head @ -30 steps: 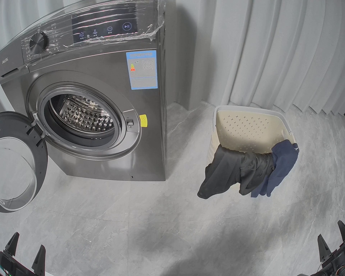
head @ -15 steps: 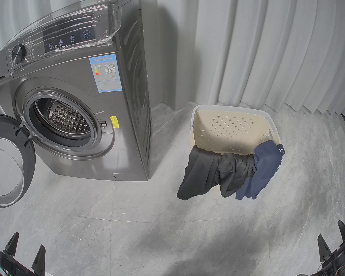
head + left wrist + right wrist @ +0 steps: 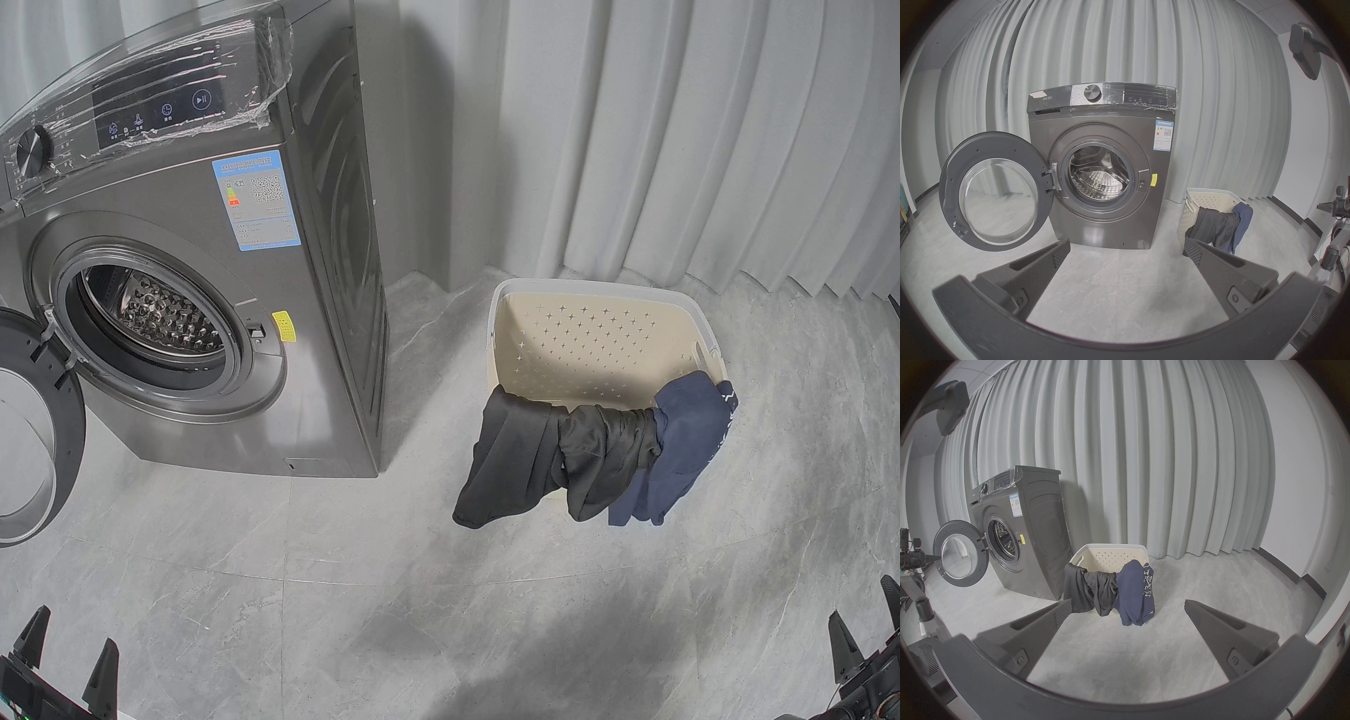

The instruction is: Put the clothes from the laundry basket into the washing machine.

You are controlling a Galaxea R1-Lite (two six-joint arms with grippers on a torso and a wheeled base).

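A cream laundry basket (image 3: 600, 337) stands on the floor right of the grey washing machine (image 3: 187, 281). Draped over its near rim hang a black garment (image 3: 544, 455) and a dark blue garment (image 3: 680, 445). The machine's round door (image 3: 33, 431) is swung wide and the steel drum (image 3: 159, 314) is bare. My left gripper (image 3: 66, 652) is low at the near left, open and holding nothing. My right gripper (image 3: 867, 623) is low at the near right, also open. Both are far from the basket (image 3: 1106, 557) and the clothes (image 3: 1106, 589). The open machine (image 3: 1101, 168) also faces my left gripper (image 3: 1125, 248).
Pale curtains (image 3: 675, 131) line the wall behind the basket. Grey tiled floor (image 3: 422, 600) lies bare between me and the basket. The open door (image 3: 993, 187) sticks out to the machine's left.
The head view has swung to the right, so machine and basket sit further left in the picture. Both grippers keep their place in the picture. The clothes hang as before.
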